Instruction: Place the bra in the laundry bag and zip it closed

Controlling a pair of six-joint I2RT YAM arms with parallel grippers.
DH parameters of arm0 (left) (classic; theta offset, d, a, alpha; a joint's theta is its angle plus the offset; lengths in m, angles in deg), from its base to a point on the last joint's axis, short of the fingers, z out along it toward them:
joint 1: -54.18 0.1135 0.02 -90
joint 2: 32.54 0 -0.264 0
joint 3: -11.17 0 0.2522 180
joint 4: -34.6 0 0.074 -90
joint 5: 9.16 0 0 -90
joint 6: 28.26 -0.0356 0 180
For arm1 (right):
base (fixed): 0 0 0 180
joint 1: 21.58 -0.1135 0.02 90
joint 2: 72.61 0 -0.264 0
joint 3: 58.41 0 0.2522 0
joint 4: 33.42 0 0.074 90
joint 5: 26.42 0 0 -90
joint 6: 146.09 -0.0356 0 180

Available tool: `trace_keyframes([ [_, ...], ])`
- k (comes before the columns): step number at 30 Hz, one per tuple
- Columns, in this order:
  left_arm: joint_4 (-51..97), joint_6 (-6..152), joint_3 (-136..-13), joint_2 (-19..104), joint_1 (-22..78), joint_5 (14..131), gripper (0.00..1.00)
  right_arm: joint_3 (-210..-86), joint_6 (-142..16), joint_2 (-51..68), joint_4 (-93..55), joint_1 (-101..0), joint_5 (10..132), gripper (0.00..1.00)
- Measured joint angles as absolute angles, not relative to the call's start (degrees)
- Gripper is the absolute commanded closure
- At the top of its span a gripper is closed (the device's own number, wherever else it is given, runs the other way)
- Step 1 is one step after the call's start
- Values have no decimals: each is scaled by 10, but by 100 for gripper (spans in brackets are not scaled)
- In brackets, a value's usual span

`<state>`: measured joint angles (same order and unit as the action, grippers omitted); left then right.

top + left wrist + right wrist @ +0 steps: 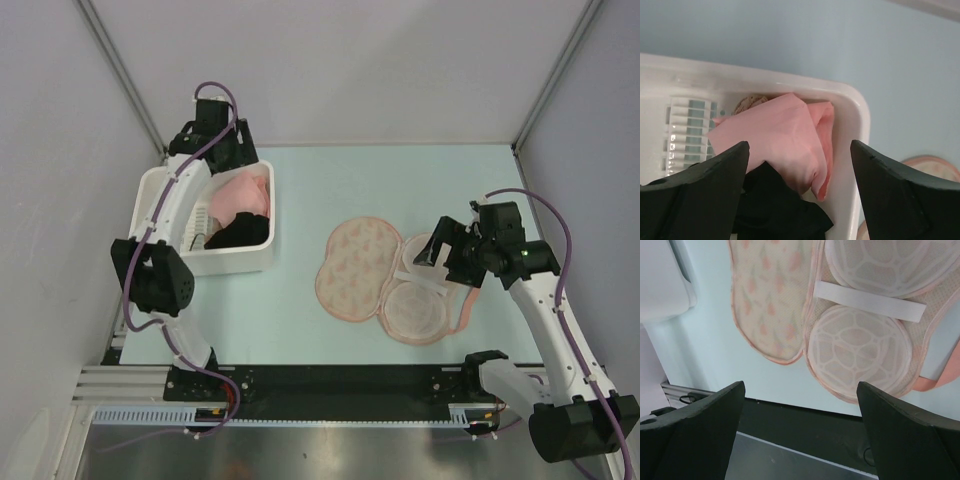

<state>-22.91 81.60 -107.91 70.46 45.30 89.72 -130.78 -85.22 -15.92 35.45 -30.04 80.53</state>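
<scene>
Surface (400,180) carries a white bin (240,262). Right of the bin, the laundry bag (355,265) lies open. The bin holds pink cloth (245,192), a black garment (240,232) and a beige bit, seemingly the bra (749,103). The left gripper (799,150) gapes wide above the bin, and the right gripper (800,387) gapes wide over the bag.

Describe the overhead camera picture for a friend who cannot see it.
An open laundry bag with a peach print lies flat on a pale blue table, with the right gripper poised above its white-lined half. To the left, the left arm reaches over a white plastic bin that holds a pink cloth and a black garment.
</scene>
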Motion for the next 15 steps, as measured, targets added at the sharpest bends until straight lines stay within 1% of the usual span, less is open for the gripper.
trace_keyframes([
  [5,-238,851,-1080,753,453,919,19,-1308,-852,-161,358,-300,800,0],
  [11,-245,874,-1094,831,452,932,21,-1308,-852,-141,358,-297,798,0],
  [13,-246,877,-1095,855,451,934,27,-1308,-851,-140,358,-295,797,0],
  [14,-247,877,-1097,867,451,935,40,-1308,-851,-140,358,-294,796,0],
  [15,-248,877,-1101,876,451,937,51,-1308,-850,-140,358,-293,796,0],
])
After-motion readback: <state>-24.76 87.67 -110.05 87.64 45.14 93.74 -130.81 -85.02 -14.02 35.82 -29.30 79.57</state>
